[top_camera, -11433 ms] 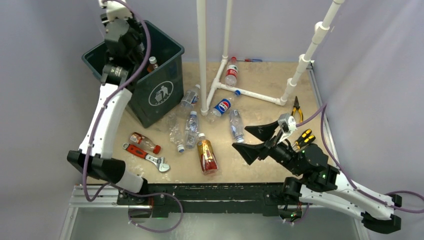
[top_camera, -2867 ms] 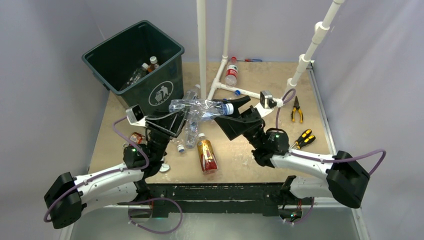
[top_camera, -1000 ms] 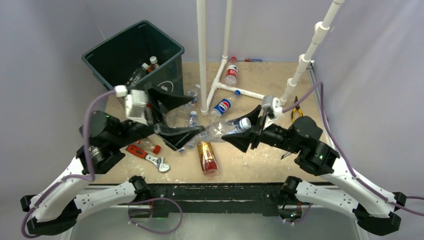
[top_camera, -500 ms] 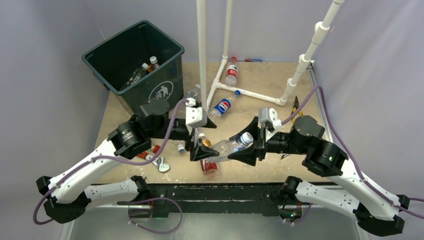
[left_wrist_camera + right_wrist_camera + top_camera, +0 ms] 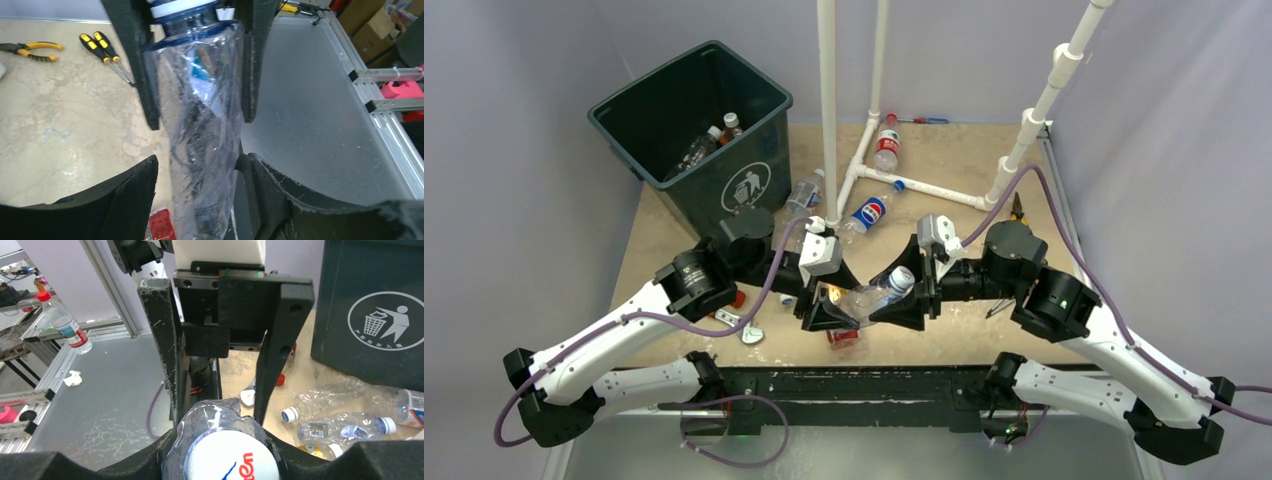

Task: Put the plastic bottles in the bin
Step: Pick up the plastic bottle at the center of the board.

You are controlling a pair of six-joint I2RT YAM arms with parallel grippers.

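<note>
A crumpled clear plastic bottle [image 5: 869, 298] with a white cap [image 5: 231, 458] hangs above the table's front middle, spanning both grippers. My right gripper [image 5: 896, 294] is shut on its cap end. My left gripper [image 5: 840, 297] is still closing around the other end. The dark green bin [image 5: 724, 185] stands at the back left with bottles [image 5: 714, 135] inside. On the table lie a blue-label bottle [image 5: 871, 212], a red-label bottle [image 5: 886, 145] and a clear one [image 5: 804, 190]. An amber bottle [image 5: 839, 336] lies partly hidden under the grippers.
White pipe uprights [image 5: 828, 110] rise from a frame just right of the bin. A red-handled wrench [image 5: 742, 326] lies at the front left. Yellow-handled screwdrivers [image 5: 107, 52] and pliers [image 5: 30, 47] rest on the right side. Crushed clear bottles [image 5: 345, 427] lie near the bin's wall [image 5: 370, 315].
The left arm swung from beside the bin to the front middle and its jaws are closing on the bottle's free end. The right gripper carried the bottle slightly left and nearer.
</note>
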